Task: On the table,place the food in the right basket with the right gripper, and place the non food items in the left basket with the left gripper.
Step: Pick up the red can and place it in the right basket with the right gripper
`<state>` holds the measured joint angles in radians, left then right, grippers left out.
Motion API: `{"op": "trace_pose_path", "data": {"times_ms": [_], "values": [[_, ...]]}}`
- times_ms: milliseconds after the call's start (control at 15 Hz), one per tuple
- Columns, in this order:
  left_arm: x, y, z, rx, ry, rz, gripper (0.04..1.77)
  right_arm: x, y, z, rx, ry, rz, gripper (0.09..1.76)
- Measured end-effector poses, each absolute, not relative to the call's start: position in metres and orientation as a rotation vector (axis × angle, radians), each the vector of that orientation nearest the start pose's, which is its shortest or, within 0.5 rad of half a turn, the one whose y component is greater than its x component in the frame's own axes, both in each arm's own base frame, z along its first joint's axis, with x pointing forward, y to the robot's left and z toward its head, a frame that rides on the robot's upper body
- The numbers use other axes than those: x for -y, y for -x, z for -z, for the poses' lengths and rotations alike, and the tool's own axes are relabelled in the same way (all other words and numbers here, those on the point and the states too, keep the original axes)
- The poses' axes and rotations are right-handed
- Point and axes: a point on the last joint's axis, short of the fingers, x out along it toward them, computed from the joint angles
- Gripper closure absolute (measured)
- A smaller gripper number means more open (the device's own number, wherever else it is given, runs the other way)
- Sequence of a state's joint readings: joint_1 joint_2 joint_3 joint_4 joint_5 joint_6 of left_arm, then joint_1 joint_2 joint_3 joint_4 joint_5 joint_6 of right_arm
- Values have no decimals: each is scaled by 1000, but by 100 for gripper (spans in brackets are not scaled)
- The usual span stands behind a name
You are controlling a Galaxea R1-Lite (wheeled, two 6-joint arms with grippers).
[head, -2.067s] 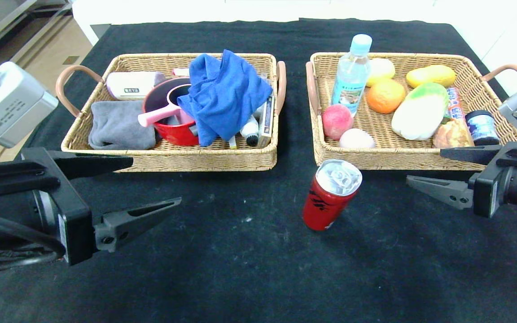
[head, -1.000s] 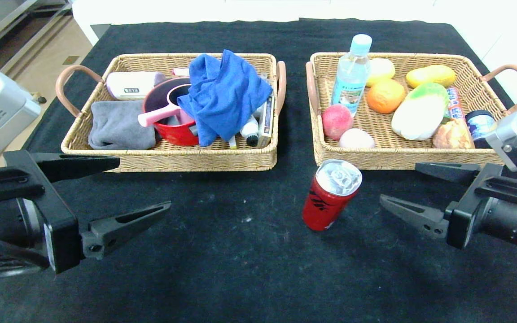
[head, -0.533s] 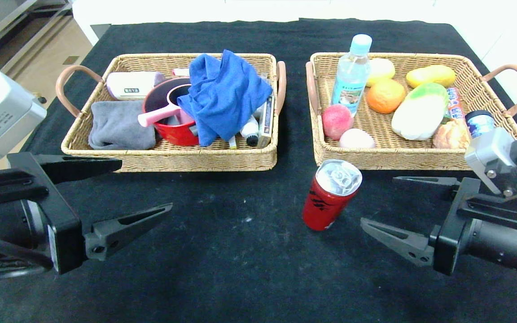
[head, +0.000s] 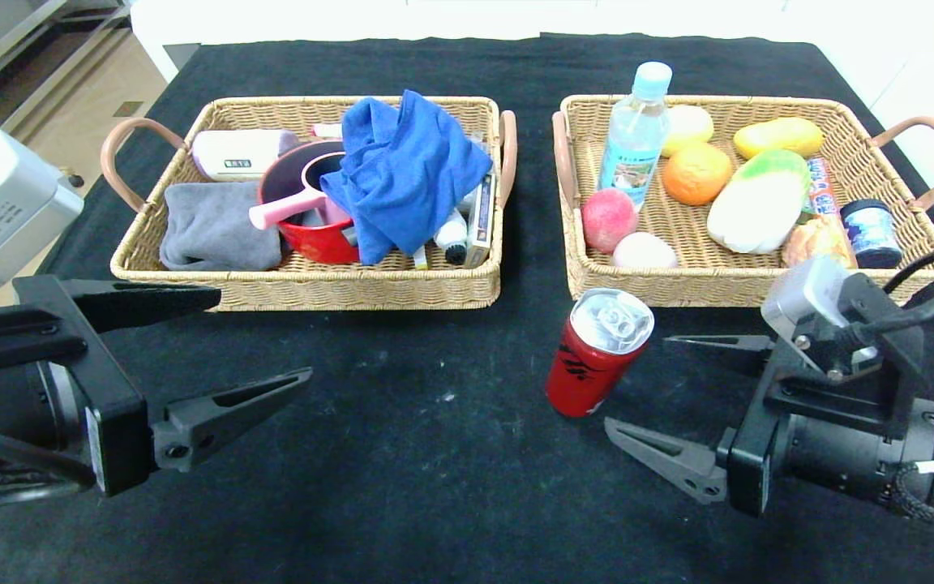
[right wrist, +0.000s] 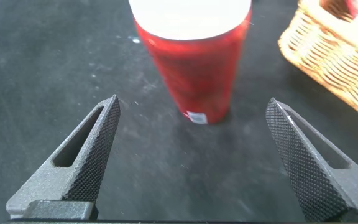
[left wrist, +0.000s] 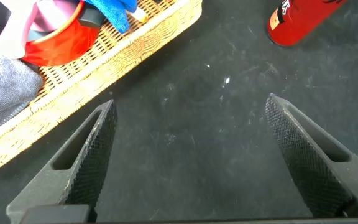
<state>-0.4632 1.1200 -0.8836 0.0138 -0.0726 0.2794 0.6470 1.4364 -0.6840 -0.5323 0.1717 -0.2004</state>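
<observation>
A red can point(head: 599, 353) point(right wrist: 191, 56) stands upright on the black table point(head: 434, 470), just in front of the right basket point(head: 759, 285). My right gripper point(head: 636, 381) point(right wrist: 192, 101) is open beside the can on its right, fingers pointing at it without touching. In that basket are an orange fruit point(head: 696, 173) and a clear bottle point(head: 636, 134). The left basket point(head: 313, 289) holds a blue cloth point(head: 406, 170), a white bottle with a black tip point(head: 452, 235) and a pale yellow stick point(head: 420, 258). My left gripper point(head: 264, 332) point(left wrist: 190, 99) hovers open and empty before the left basket.
The left basket also holds a grey cloth point(head: 212, 227), a red pot point(head: 313, 203) and a white case point(head: 236, 154). The right basket has a peach point(head: 606, 219), a cabbage point(head: 759, 203), a yellow fruit point(head: 779, 135) and a dark jar point(head: 868, 231).
My right gripper has come down and leftward toward the red can, staying open. The left gripper has barely moved. The can has not shifted.
</observation>
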Motion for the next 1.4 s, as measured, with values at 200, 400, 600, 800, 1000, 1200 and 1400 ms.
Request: {"op": "trace_pose_path", "data": {"times_ms": [200,400,600,800,1000,1200,1400], "values": [[71,-139,-277,-172,-320,569,9,-155,-194,-212,-135,244,-846,14],[71,-138,-277,-170,-319,571,9,-163,-202,-214,-131,244,-854,14],[71,-138,-278,-169,-319,573,9,-170,-208,-215,-127,246,-861,14],[71,-138,-278,-167,-319,573,9,-176,-215,-216,-123,247,-864,14],[71,-137,-278,-165,-319,572,9,-182,-222,-218,-111,244,-865,14],[71,-137,-278,-166,-319,573,9,-187,-228,-222,-33,215,-864,14],[71,-137,-278,-166,-319,574,9,-190,-232,-217,-31,211,-866,14]]}}
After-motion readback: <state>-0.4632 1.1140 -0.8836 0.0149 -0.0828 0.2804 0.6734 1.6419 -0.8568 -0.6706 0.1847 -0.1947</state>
